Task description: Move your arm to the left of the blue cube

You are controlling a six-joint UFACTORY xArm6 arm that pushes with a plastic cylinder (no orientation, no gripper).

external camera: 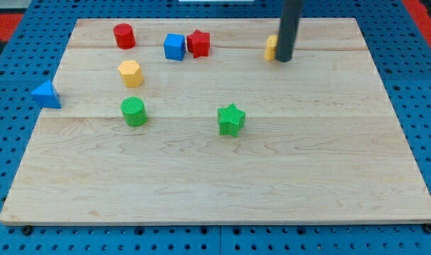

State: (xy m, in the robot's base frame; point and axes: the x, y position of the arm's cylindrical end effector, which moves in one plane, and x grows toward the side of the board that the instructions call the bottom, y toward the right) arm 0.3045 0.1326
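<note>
While the blue cube [174, 47] sits near the bench [272, 177] top edge, touching the red star [198, 43] on its right, my tip [283, 59] is seen well to the view's right, against a partly hidden yellow block [271, 47]. No hand is fitted, only the rod, so no grasp state can be told.

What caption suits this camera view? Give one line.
My tip rests against a yellow block, far right of the blue cube.
</note>
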